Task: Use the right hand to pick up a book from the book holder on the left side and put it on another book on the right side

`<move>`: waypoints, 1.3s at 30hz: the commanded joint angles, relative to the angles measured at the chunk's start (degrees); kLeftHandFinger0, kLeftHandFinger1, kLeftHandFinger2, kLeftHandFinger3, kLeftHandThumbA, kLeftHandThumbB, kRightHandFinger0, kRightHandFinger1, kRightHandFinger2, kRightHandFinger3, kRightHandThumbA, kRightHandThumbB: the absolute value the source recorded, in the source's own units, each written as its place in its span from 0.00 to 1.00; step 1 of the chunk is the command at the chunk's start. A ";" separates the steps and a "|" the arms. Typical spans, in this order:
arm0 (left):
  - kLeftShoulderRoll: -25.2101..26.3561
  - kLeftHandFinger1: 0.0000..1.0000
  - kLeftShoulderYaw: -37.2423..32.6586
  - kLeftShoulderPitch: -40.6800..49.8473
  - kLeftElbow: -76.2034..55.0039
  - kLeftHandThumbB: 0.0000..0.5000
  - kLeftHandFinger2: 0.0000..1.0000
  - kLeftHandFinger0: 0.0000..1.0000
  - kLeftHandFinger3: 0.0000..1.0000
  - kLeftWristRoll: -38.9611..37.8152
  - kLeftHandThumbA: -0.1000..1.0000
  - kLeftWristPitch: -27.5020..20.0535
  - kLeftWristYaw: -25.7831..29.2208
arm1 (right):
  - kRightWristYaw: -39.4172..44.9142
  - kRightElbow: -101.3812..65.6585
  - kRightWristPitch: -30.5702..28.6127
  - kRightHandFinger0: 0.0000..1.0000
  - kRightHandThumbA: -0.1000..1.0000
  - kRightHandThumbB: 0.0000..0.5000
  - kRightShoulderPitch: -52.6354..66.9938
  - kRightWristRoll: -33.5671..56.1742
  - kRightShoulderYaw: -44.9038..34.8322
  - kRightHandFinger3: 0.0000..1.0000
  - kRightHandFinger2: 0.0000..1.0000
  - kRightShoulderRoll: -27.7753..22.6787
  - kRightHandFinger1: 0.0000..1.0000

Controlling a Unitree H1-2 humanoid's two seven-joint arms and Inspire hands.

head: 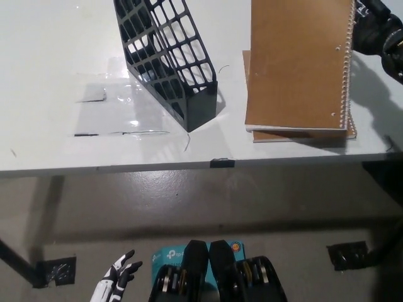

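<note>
Head view, steep look down at a white table [56, 50].

Right robot hand [376, 30]: black, at the upper right edge of the picture, partly cut off. It sits against the spiral edge of a brown notebook [296, 63] near that notebook's far corner. Contact looks like a grip, but the fingers are mostly hidden, so I cannot tell how far they are closed.

Brown notebook: spiral binding along its right side, cover facing up. It is over a second brown notebook [296, 136], of which only a thin strip shows at the near edge and a sliver on the left. The top one is still held up above the lower one. The lower one sits on the right part of the table, near the front edge.

Black mesh book holder [167, 56]: left of the notebooks, well apart from them, leaning; appears empty.

Left robot hand [118, 279]: white, low at the lower left, below table level, fingers apart, holding nothing.
</note>
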 commanded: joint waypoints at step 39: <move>0.31 0.82 0.32 -0.30 -2.38 0.21 0.80 0.80 0.92 -1.40 0.98 -0.29 0.12 | -1.26 6.50 -18.63 0.00 0.00 0.25 -5.92 -13.88 5.51 0.95 0.98 1.13 0.37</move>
